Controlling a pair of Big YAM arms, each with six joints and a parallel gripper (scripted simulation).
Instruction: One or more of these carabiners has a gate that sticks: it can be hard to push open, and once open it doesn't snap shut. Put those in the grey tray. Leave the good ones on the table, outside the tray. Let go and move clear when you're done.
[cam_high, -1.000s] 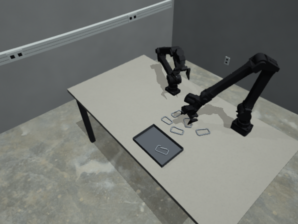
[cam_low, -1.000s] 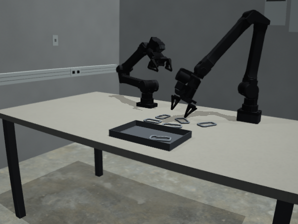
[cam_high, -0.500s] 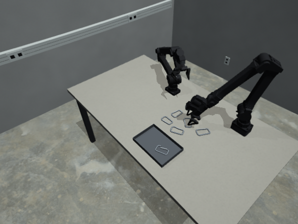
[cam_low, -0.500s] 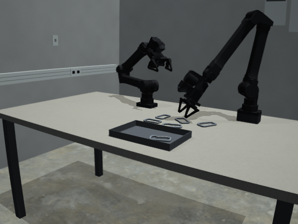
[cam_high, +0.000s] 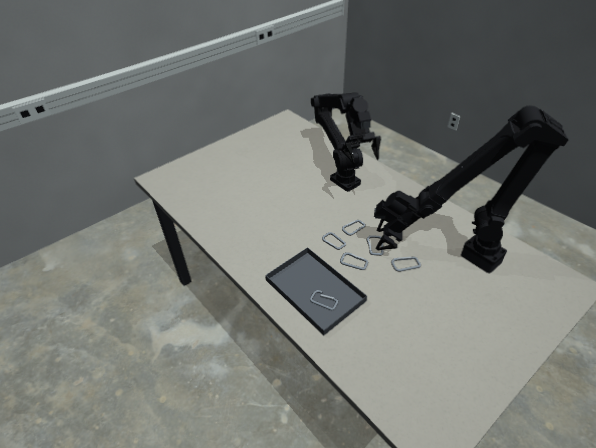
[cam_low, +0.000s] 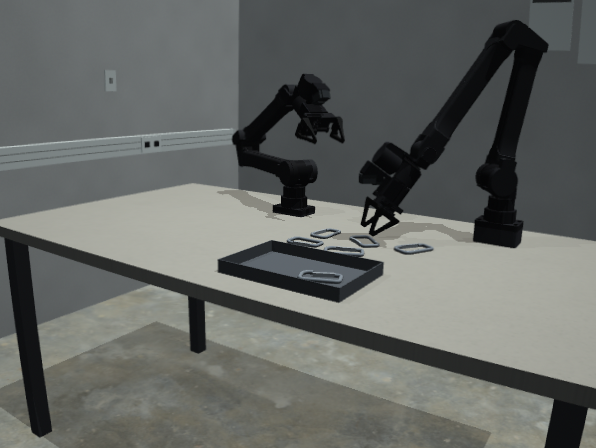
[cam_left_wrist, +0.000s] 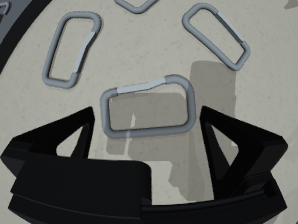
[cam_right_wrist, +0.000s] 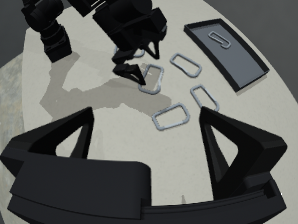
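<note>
1. Six carabiners show in the top view. One, the trayed carabiner (cam_high: 323, 306) (cam_low: 320, 280) (cam_right_wrist: 215, 42), lies in the lower part of the grey tray (cam_high: 337, 274) (cam_low: 280, 282) (cam_left_wrist: 13, 47) (cam_right_wrist: 212, 58), its gate angled inward; five lie outside on the worktop (cam_high: 440, 340) (cam_low: 450, 290) (cam_left_wrist: 30, 100) (cam_right_wrist: 115, 130). The left end effector (cam_high: 380, 239) (cam_low: 368, 229) (cam_left_wrist: 147, 112) (cam_right_wrist: 151, 71), right of centre, is over the middle carabiner (cam_high: 370, 246) (cam_low: 364, 241) (cam_left_wrist: 148, 133) (cam_right_wrist: 151, 92). The right end effector (cam_high: 370, 148) (cam_low: 329, 142) (cam_right_wrist: 146, 112) hangs at upper centre.

2. In the exterior view, the left end effector points down near the loose carabiners, beyond the tray. The right one is raised well above the worktop, fingers apart.

3. In the left wrist view, the fingers stand wide apart, gripping nothing. The middle carabiner lies at the centre of the frame, its pale gate along the upper side; two others lie at upper left and upper right, and part of another crosses the top edge.

4. In the right wrist view, the fingers are spread with nothing clamped. The tray sits at upper right, the left end effector at upper centre.
</note>
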